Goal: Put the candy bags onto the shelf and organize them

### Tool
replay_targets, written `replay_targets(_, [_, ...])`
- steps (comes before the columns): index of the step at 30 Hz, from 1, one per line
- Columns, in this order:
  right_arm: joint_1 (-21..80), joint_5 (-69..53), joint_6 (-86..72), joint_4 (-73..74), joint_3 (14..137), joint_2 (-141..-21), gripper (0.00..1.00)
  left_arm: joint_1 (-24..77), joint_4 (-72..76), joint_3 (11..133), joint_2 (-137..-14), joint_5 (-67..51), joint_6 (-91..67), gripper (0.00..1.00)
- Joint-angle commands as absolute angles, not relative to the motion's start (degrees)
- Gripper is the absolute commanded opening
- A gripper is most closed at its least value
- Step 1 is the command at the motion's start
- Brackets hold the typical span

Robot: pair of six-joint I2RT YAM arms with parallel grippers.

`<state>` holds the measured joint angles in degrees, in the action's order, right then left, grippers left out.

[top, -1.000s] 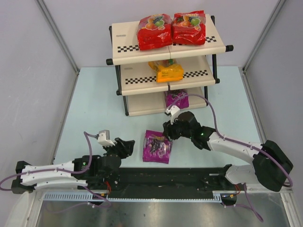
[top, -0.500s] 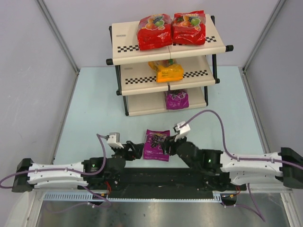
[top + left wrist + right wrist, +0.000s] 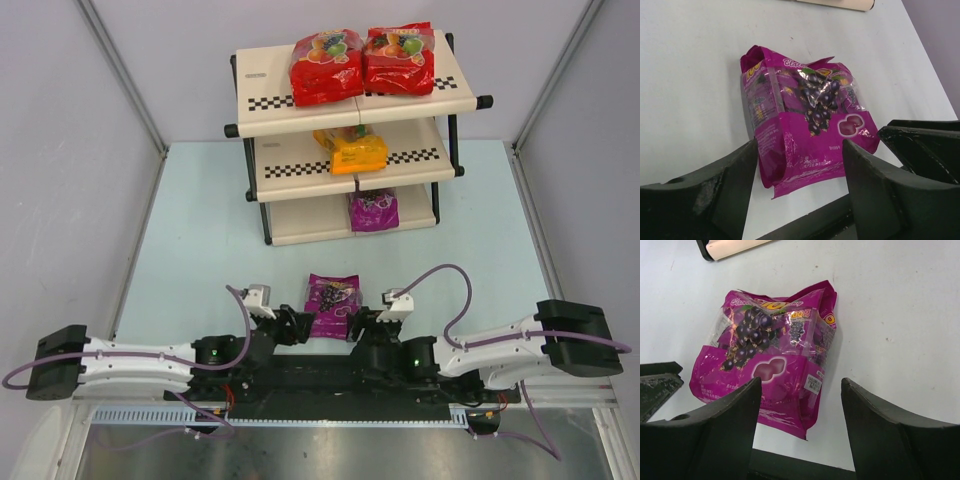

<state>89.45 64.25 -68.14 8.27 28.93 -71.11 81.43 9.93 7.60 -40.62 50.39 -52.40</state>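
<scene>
A purple candy bag [image 3: 331,304] lies flat on the table in front of the shelf [image 3: 270,88]. My left gripper [image 3: 296,326] stands open at its near left corner, and the bag's near edge [image 3: 810,130] sits between the fingers, ungripped. My right gripper [image 3: 362,325] is open at the near right corner, with the bag [image 3: 765,360] ahead and to the left of its fingers. On the shelf, two red bags [image 3: 326,65] [image 3: 399,58] lie on the top tier, an orange-yellow bag [image 3: 352,150] on the middle and a purple bag [image 3: 374,211] on the lowest.
A black rail [image 3: 330,378] runs along the near table edge just behind both grippers. Grey walls [image 3: 60,200] close the left and right sides. The right gripper's finger [image 3: 920,145] shows in the left wrist view. The shelf's foot [image 3: 735,246] shows at the top of the right wrist view.
The right gripper has drawn back from the bag's far right corner to the bag's near right corner. The left gripper has slid right to the bag's near left corner. The bag lies slightly straighter.
</scene>
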Motion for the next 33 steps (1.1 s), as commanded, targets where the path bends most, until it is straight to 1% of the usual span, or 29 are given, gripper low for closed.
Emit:
replay_targets(1, [89.0,67.9,-72.9,6.4,29.2,-72.9,0.69,81.1,15.6,6.3,-42.4,48.5,-53.0,0.71])
replay_targets(8, [88.6,63.2,-67.3,-2.5,29.3,-76.5,0.71,81.2,17.6,6.3,-46.8,45.2,-53.3,0.66])
replay_targets(11, [88.1,61.4,-67.1,-4.4,29.3,-78.2,0.68,81.2,18.5,5.9,-47.4,44.6,-53.4,0.63])
replay_targets(17, [87.1,60.0,-69.3,-2.8,29.3,-78.0,0.63,81.2,19.2,4.6,-48.1,44.2,-55.8,0.59])
replay_targets(19, [86.3,59.0,-70.0,-2.1,29.2,-78.1,0.59,81.2,21.3,3.9,-48.4,43.6,-55.9,0.55])
replay_targets(20, [85.9,58.3,-69.7,-2.4,29.1,-78.4,0.54,81.2,22.0,3.8,-48.8,43.5,-55.7,0.53])
replay_targets(21, [86.0,58.1,-69.4,-2.7,29.0,-78.5,0.39,81.2,23.2,3.9,-49.0,43.2,-55.5,0.5])
replay_targets(22, [85.9,57.9,-68.8,-3.8,28.9,-78.4,0.29,81.2,23.8,4.1,-50.0,42.8,-54.9,0.4])
replay_targets(23, [86.0,58.2,-66.1,-4.6,28.9,-78.3,0.01,81.2,24.8,4.3,-50.5,42.6,-54.5,0.34])
replay_targets(24, [85.9,58.4,-64.7,-5.6,28.9,-77.5,0.0,81.2,25.0,4.7,-51.0,42.5,-54.0,0.11])
replay_targets(25, [85.9,59.7,-63.5,-5.8,28.9,-76.9,0.0,81.2,24.6,5.8,-51.2,42.8,-53.6,0.0])
replay_targets(26, [85.9,60.3,-61.7,-6.3,28.9,-76.1,0.0,81.2,22.9,6.6,-51.2,43.2,-53.4,0.0])
replay_targets(27, [85.5,60.7,-55.9,-8.2,28.9,-75.1,0.0,81.2,22.1,7.4,-50.6,43.5,-52.2,0.0])
replay_targets(29, [84.9,60.8,-49.3,-10.5,28.9,-71.7,0.0,81.2,20.6,9.1,-48.4,45.5,-51.0,0.0])
replay_targets(30, [83.6,60.5,-43.0,-13.2,28.9,-70.8,0.0,81.1,20.3,9.6,-47.5,46.4,-49.0,0.0])
replay_targets(33, [79.9,55.3,-33.9,-19.8,28.6,-67.8,0.0,78.7,20.7,11.7,-44.4,47.3,-44.0,0.0])
